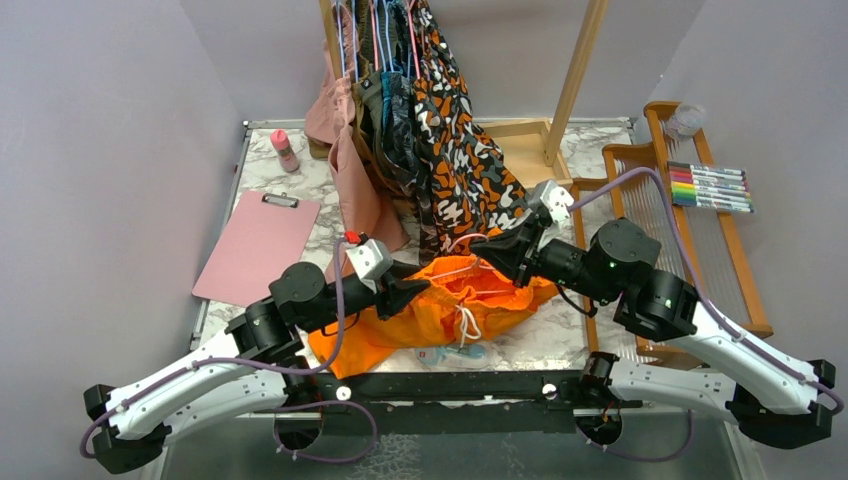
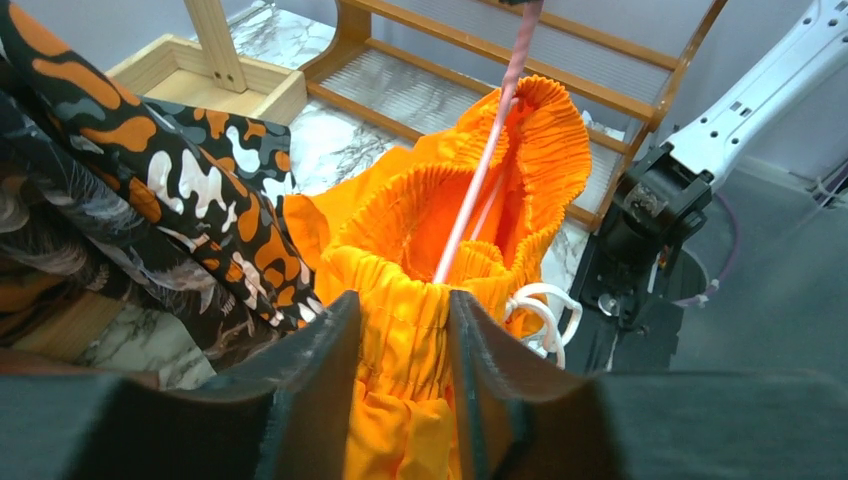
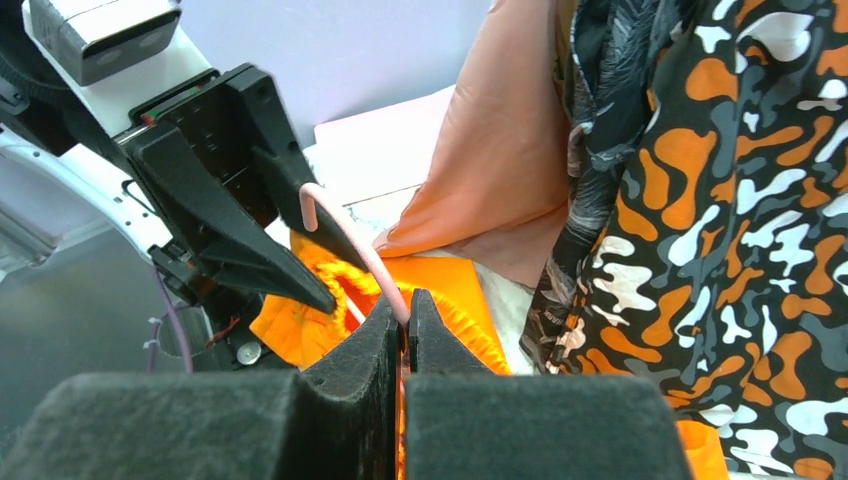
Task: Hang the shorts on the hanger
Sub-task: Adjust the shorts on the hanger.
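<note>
Left gripper (image 2: pixel 402 305) is open at the waistband of the shorts (image 2: pixel 400 215), lying just in front of the clothes rack (image 1: pixel 575 80). Right gripper (image 3: pixel 407 300) is clamping the hanger (image 2: pixel 484 160), its wire poking into the waist opening. Looks like threading is underway; next, I'd say, the wire needs feeding deeper.

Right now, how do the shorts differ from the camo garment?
The shorts are plain orange; the camo garment is blotched orange, black and white. The shorts lie bunched on the table, waistband between the left gripper's open jaws; the camo garment hangs from the rack. Both are fabric with orange in them.
</note>
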`<control>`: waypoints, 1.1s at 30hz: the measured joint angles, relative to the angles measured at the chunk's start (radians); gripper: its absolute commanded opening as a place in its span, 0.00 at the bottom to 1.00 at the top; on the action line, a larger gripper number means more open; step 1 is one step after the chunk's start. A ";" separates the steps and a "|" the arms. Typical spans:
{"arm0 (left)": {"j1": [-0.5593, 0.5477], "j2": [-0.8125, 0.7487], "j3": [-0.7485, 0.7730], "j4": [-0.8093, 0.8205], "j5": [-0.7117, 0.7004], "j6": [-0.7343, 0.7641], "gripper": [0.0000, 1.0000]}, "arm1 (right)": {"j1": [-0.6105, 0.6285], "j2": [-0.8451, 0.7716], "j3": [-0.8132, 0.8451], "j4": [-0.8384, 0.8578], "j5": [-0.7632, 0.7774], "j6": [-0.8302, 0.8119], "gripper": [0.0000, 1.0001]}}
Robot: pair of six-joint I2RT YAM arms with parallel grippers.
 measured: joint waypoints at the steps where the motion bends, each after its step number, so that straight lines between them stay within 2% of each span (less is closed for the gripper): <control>1: 0.000 -0.013 -0.006 -0.005 -0.003 -0.003 0.23 | 0.000 -0.005 -0.001 0.000 0.005 0.000 0.01; 4: 0.000 -0.064 -0.031 -0.017 -0.019 -0.014 0.14 | 0.000 -0.024 -0.002 -0.001 0.026 0.000 0.01; 6: 0.000 -0.101 -0.048 -0.027 -0.031 -0.027 0.15 | 0.000 -0.034 -0.003 -0.001 0.031 0.000 0.01; 7: 0.000 -0.117 -0.053 -0.031 -0.034 -0.032 0.23 | 0.000 -0.040 -0.003 -0.001 0.032 0.000 0.01; 8: 0.000 -0.134 -0.057 -0.033 -0.036 -0.035 0.40 | 0.000 -0.042 -0.003 -0.001 0.032 0.000 0.01; 9: 0.000 -0.147 -0.060 -0.033 -0.036 -0.039 0.54 | 0.000 -0.043 -0.003 -0.001 0.032 0.000 0.01; 10: 0.000 -0.158 -0.062 -0.034 -0.037 -0.041 0.62 | 0.000 -0.043 -0.003 0.000 0.032 0.000 0.01; 12: 0.000 -0.170 -0.062 -0.031 -0.037 -0.052 0.70 | 0.000 -0.042 -0.003 0.000 0.032 0.000 0.01; 19: 0.000 -0.118 0.004 0.025 -0.014 -0.037 0.72 | 0.000 -0.019 -0.003 0.000 0.026 0.000 0.01; 25: 0.000 0.021 0.111 0.095 0.093 0.009 0.72 | 0.000 0.000 -0.003 0.000 0.008 0.008 0.01; 33: 0.000 0.172 0.124 0.067 0.202 0.101 0.72 | 0.000 0.011 -0.001 -0.001 -0.032 0.013 0.01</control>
